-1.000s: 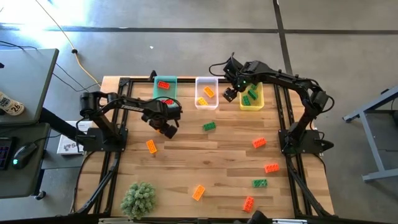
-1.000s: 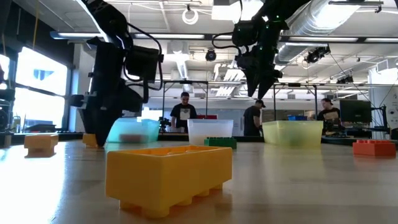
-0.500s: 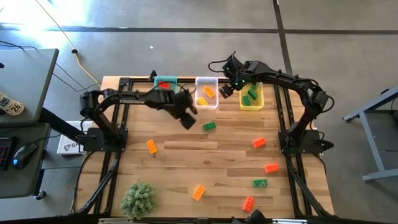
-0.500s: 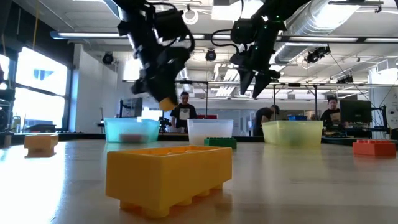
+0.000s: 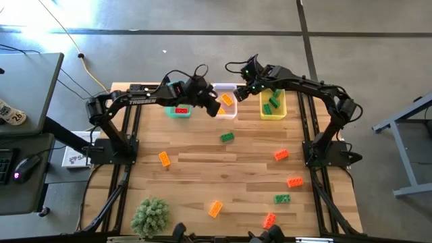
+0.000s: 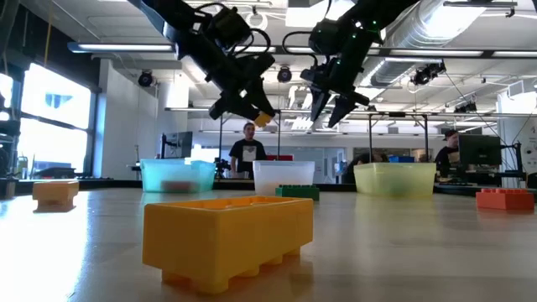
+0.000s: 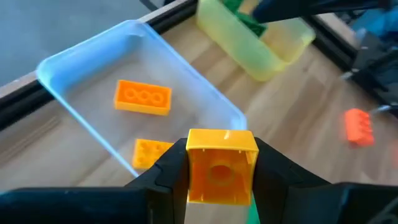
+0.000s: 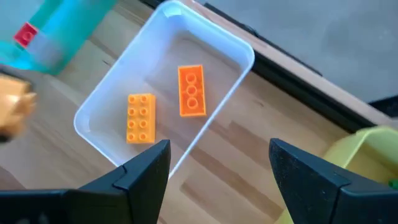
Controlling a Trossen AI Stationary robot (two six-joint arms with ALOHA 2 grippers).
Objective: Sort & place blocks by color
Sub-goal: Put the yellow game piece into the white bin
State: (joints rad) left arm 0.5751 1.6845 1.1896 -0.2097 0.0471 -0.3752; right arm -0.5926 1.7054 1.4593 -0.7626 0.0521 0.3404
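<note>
My left gripper [image 5: 214,108] is shut on a yellow-orange block [image 7: 221,167] in the air by the near left corner of the clear bin [image 5: 225,101]. That bin holds two yellow-orange blocks [image 7: 142,98]. My right gripper [image 5: 246,91] hangs open and empty between the clear bin and the yellow bin [image 5: 273,104], which holds green blocks. The teal bin [image 5: 177,102], left of the clear one, holds a red block [image 5: 181,111]. In the low view the left gripper [image 6: 252,111] and the right gripper [image 6: 332,105] hang well above the bins. My left gripper pinches the yellow-orange block by two opposite sides [image 7: 194,174] between its two fingers [image 7: 168,173]. The fingers slant down toward the table's far right. The block is lifted clear of the table, above the near edge of the clear bin.
Loose blocks lie on the wooden table: green [image 5: 227,137], yellow-orange [image 5: 165,159], red-orange [image 5: 281,154], red-orange [image 5: 294,181], green [image 5: 282,198], yellow-orange [image 5: 215,208], red-orange [image 5: 270,220]. A fuzzy green plant ball [image 5: 150,214] sits at the near left. People stand in the room behind.
My left gripper has risen and swung toward the table's far right, from near the teal bin to the clear bin, carrying the yellow-orange block. It has tipped from pointing steeply down to a shallower slant. My right gripper has turned a little in place.
</note>
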